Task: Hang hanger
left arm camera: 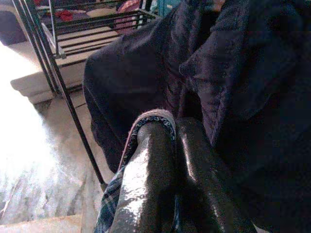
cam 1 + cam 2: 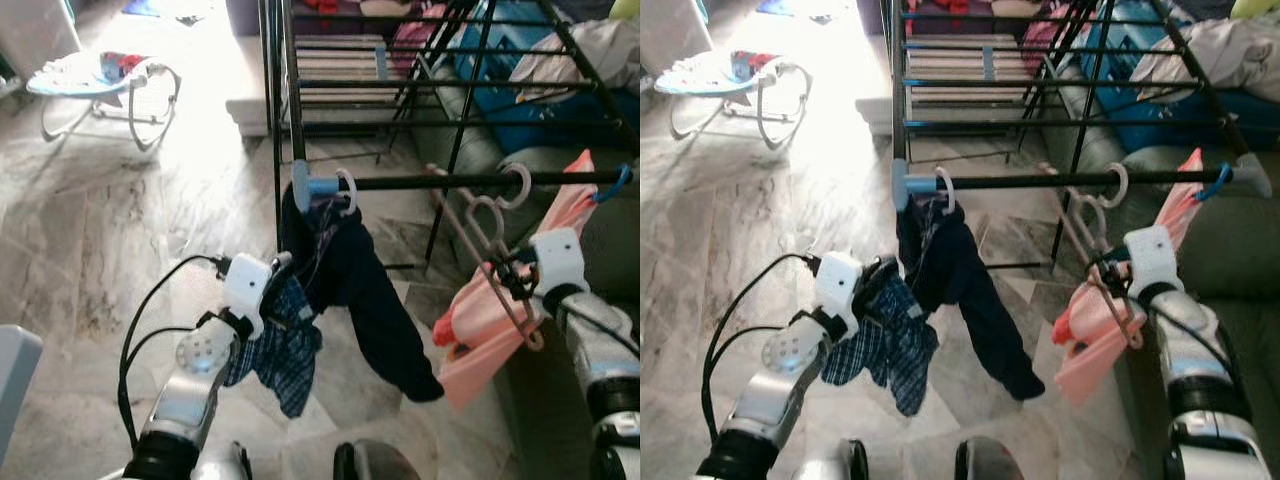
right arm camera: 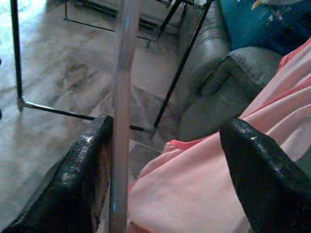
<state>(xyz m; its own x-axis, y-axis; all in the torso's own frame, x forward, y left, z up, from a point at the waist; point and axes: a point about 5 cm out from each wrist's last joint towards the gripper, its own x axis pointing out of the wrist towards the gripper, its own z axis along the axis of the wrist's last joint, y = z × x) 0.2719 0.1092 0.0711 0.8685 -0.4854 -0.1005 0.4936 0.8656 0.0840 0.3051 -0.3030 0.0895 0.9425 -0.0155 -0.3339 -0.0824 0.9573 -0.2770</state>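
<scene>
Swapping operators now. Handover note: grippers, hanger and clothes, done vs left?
Left gripper: shut on the blue plaid garment, held beside the dark garment that hangs from the white hook on the rack bar.
Right gripper: open, fingers either side of the pink hanger in front of the pink garment.
Done: pink hanger's hook looks to be over the bar already.
Left: confirm it sits, back the right gripper away, deal with the plaid garment.

Sunlit marble floor [image 2: 120, 250], baby bouncer [image 2: 100, 75], grey sofa [image 2: 480, 150]
</scene>
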